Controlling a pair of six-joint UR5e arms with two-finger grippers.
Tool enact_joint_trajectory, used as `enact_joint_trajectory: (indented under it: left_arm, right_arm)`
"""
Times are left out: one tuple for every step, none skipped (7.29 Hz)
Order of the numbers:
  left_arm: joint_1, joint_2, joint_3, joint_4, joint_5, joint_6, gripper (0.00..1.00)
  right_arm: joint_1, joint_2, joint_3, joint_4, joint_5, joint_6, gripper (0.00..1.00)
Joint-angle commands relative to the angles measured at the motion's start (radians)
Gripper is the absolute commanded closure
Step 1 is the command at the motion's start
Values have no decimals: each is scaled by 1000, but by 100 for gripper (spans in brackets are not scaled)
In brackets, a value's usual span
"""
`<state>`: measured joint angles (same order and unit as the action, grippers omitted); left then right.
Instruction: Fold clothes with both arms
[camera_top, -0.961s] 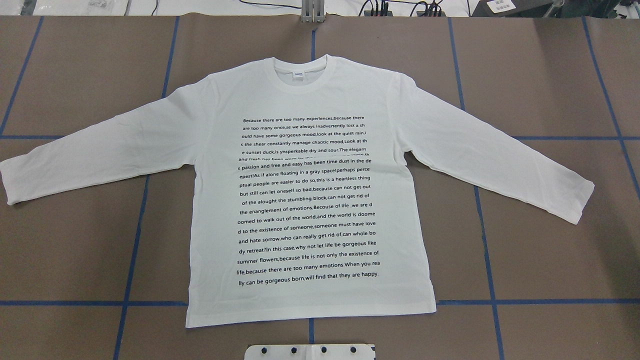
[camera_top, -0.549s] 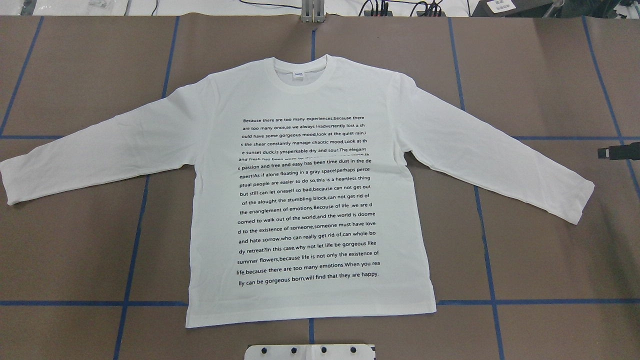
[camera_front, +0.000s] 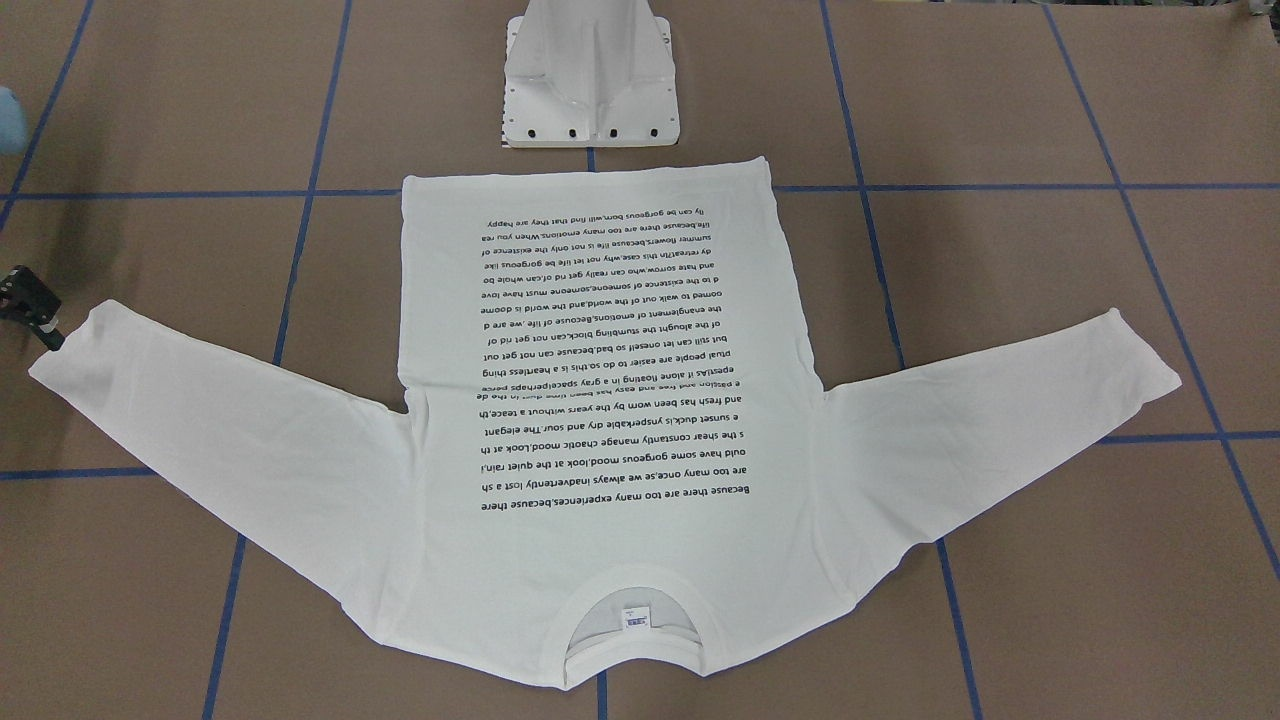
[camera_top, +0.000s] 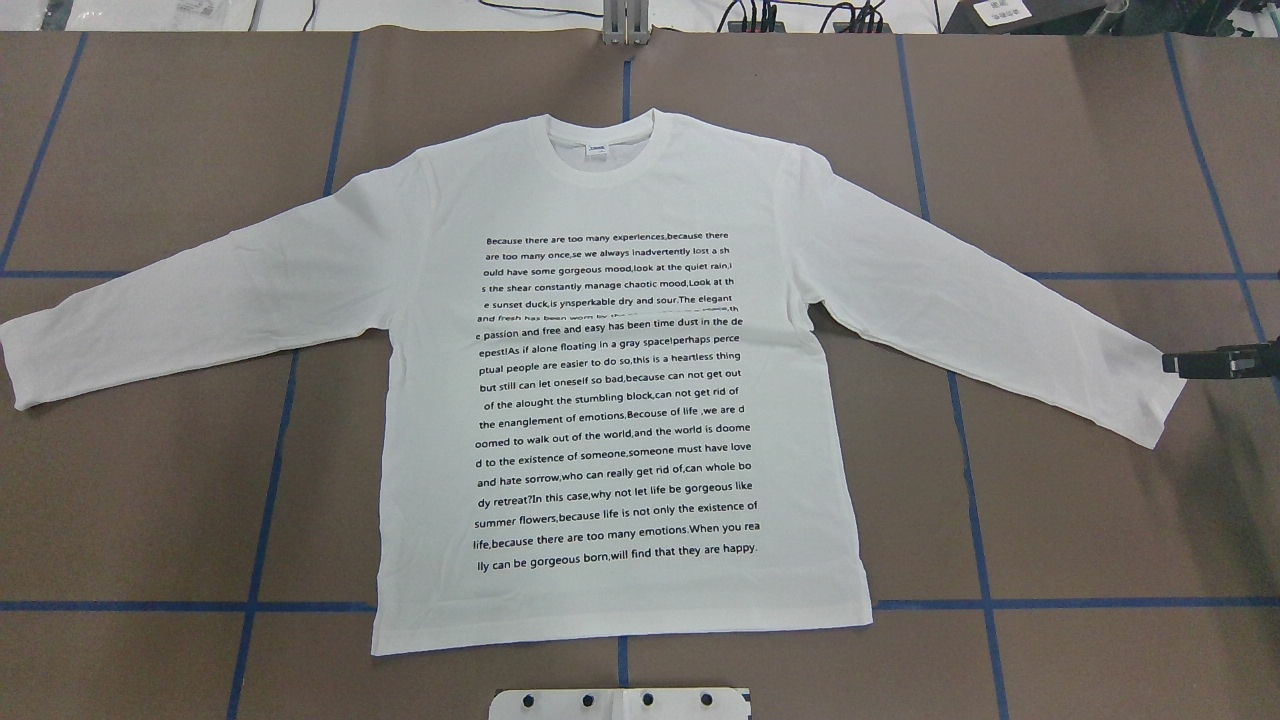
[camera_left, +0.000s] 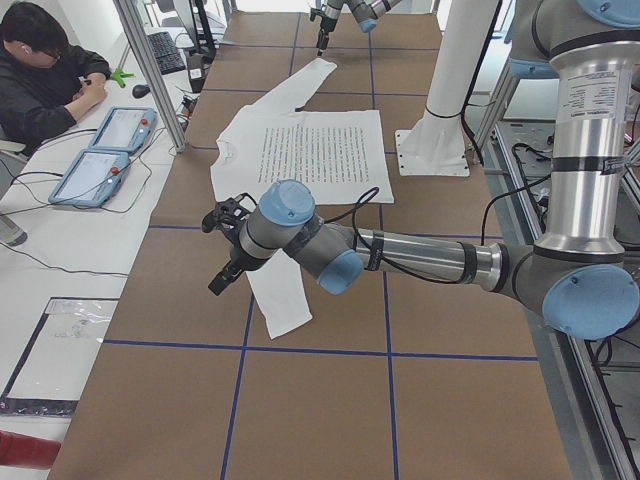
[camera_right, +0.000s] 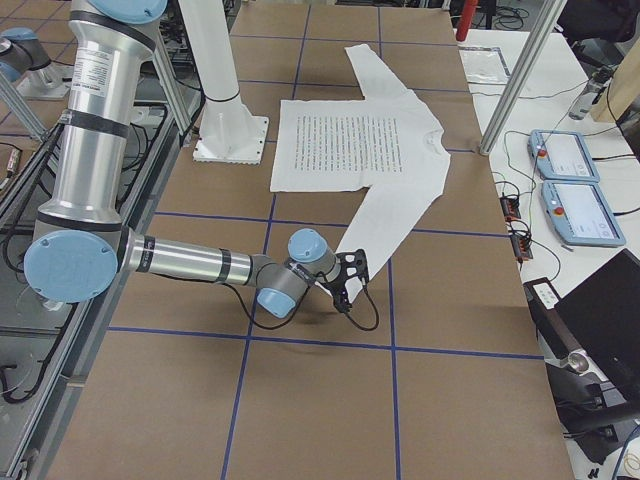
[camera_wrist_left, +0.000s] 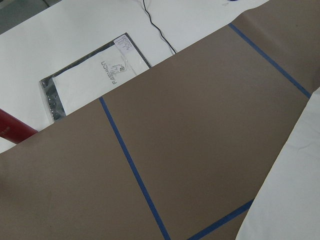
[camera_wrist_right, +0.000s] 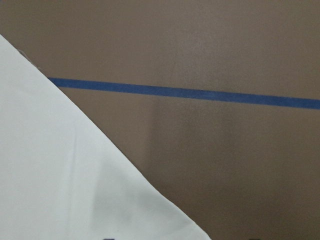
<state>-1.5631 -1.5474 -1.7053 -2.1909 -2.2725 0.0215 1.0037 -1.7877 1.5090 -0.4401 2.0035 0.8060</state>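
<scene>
The right fingers (camera_top: 1178, 363) are at one cuff of the shirt (camera_top: 620, 400), the left fingers (camera_left: 228, 270) high above the table, well away from the other sleeve; apart or together, I cannot tell. It lies flat, front up, on the table (camera_top: 1080, 500). Soft, light, probably limp: pinch the cuffs.

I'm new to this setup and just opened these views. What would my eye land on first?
The white shirt lies spread flat, front up, across the middle of the brown table, sleeves out, showing its block of black text lines. Next come the right gripper at one sleeve's cuff and the left gripper held high, well clear of the other sleeve.
</scene>
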Motion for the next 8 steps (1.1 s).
enact_joint_trajectory:
  left_arm:
    - [2, 4, 0, -1, 1, 0, 0]
    - [0, 6, 1, -13, 1, 0, 0]
    - [0, 6, 1, -13, 1, 0, 0]
    - [0, 6, 1, -13, 1, 0, 0]
    - [0, 6, 1, -13, 1, 0, 0]
    - [0, 7, 1, -13, -1, 0, 0]
    - [0, 7, 1, -13, -1, 0, 0]
    - [0, 7, 1, -13, -1, 0, 0]
  right_arm:
    - [-36, -12, -18, 3, -21, 4, 16]
    - [-46, -10, -24, 3, -37, 2, 17]
    - [-48, -7, -32, 3, -38, 4, 18]
    - [-50, -1, -39, 3, -38, 4, 21]
    - [-50, 2, -39, 3, -38, 2, 23]
    - [-51, 5, -41, 3, -40, 4, 25]
    - [-51, 7, -52, 4, -38, 2, 29]
    - [-54, 10, -53, 3, -38, 2, 39]
